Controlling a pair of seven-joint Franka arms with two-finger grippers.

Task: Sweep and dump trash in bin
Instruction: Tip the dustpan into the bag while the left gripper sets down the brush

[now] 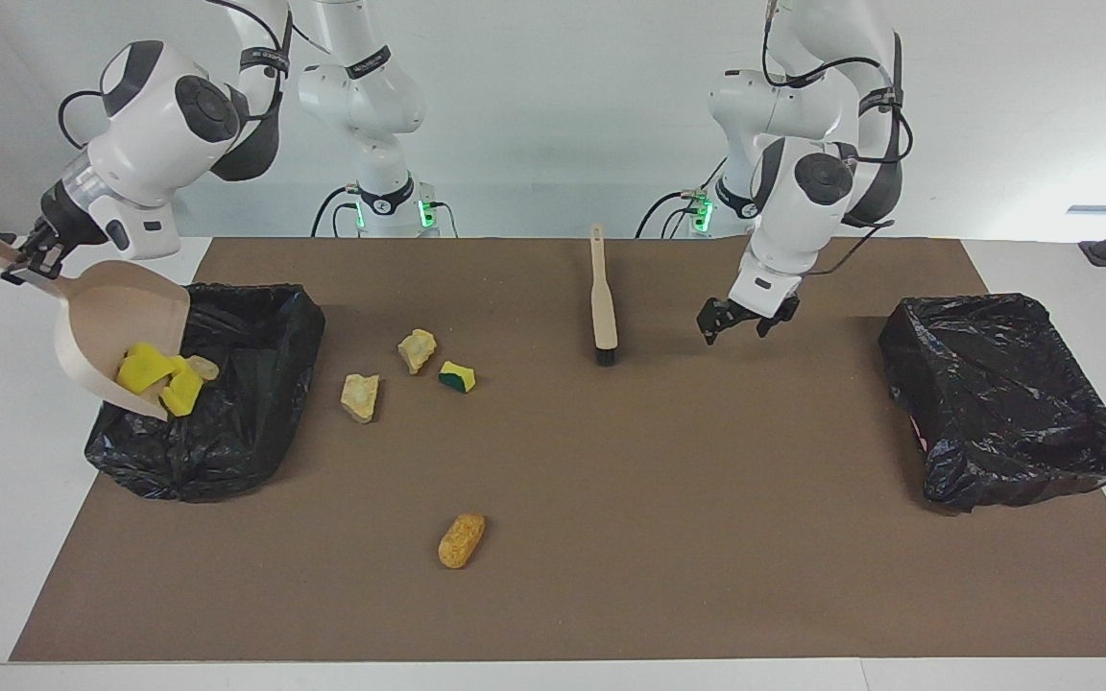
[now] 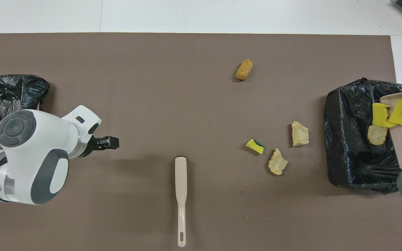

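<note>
Step in hand: dumping the dustpan (image 1: 116,331) load into the bin (image 1: 227,422) at the right arm's end of the mat (image 1: 668,537).
Right gripper (image 1: 27,264): clamped on the dustpan handle, holding the pan tilted steeply, mouth down over the bin.
Load in pan: 2 bright yellow chunks (image 1: 155,376) and 1 pale tan chunk (image 2: 376,134) crowd the lower lip, right above the black liner; from these views I cannot tell whether any has dropped yet.
Doing it well: in my judgement, keep the lip over the middle of the bin opening, not its rim, and tip further until all 3 slide off; a small shake may be needed if foam clings.
Left gripper (image 1: 735,321): fingers spread wide, holding nothing, in the air over bare mat between the brush (image 1: 601,297) and the second bin (image 1: 1004,393).
Brush: lies flat on the mat near the edge closest to the robots, midway along it, apart from both grippers.
Trash left on mat: 2 tan chunks (image 1: 361,396) and 1 yellow-and-green chunk (image 1: 457,376) close beside the first bin; 1 orange-brown chunk (image 1: 462,539) alone toward the mat's edge farthest from the robots.
In the way: nothing blocks the pour; the loose chunks near the bin sit clear of the pan.
Second bin: at the left arm's end of the mat, black-lined.
</note>
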